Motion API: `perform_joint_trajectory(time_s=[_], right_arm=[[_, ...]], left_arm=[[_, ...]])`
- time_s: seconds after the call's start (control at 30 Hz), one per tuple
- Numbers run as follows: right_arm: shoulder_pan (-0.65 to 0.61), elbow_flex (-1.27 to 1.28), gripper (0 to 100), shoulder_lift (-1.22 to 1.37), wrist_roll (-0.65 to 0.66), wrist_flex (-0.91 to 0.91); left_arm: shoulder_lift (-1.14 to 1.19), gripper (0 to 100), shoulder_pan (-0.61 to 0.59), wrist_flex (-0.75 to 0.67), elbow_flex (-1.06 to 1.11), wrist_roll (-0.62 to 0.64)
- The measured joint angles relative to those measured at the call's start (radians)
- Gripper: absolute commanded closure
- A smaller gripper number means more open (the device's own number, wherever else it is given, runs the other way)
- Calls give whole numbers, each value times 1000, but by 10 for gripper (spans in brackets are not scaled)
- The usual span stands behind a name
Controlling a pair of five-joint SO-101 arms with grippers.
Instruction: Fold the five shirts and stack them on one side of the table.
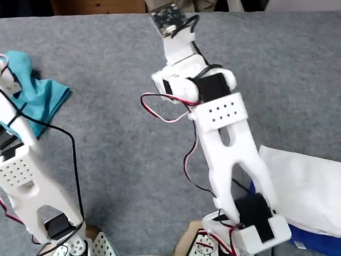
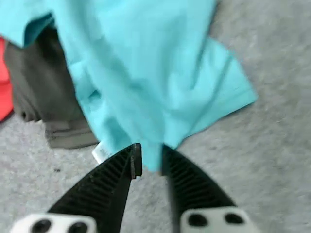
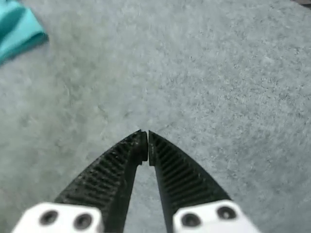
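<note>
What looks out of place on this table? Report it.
The teal shirt is crumpled rather than folded, bunched next to a dark shirt and a red one, with a fold beneath the left gripper's jaws. On the opposite side, a white shirt lies over something blue. Nothing looks spilled or damaged.

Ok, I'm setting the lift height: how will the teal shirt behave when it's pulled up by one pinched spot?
Probably floppy: the teal shirt lies in soft creases, so it should hang and drape from the left hand. It is likely light, being thin cloth. It may tug the brown garment that it seems to overlap.
</note>
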Motion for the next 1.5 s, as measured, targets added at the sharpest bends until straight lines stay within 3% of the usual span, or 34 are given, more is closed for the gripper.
perform_joint_trajectory(time_s=[0.3, 1.0, 1.07, 1.2, 1.33, 1.5], right_arm=[[-28, 0, 990, 52, 81, 43], [-43, 0, 993, 149, 81, 77], [-43, 21, 993, 149, 81, 91], [-43, 83, 993, 141, 81, 109], [-43, 97, 992, 97, 81, 110], [-43, 100, 992, 52, 81, 110]], left_arm=[[0, 782, -130, 0, 115, -8], [0, 787, -120, 0, 137, -8], [0, 808, -91, 0, 137, -8], [0, 996, 40, 0, 149, -8], [-52, 982, 255, -2, 258, 17], [-212, 982, 476, -3, 446, 247]])
